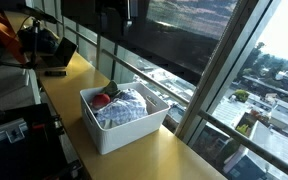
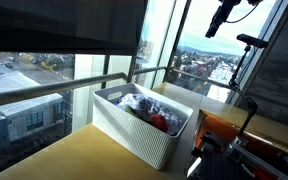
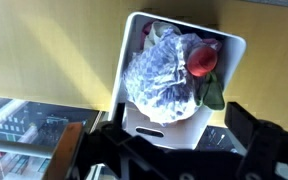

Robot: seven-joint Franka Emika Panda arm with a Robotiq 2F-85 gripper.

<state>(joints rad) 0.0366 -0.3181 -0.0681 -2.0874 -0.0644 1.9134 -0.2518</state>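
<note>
The yellow counter (image 1: 189, 160) runs along the window (image 1: 199, 45) and carries a white bin (image 1: 114, 135), mid-frame in both exterior views. Its open top leaves the contents reachable from above. Our tool (image 2: 222, 22) hangs high at the upper right of the frame, well apart from the bin, spread wide and empty. A crumpled checked cloth (image 3: 164, 78) fills most of the bin, and a red item (image 3: 202, 62) sits wedged at its right edge.
</note>
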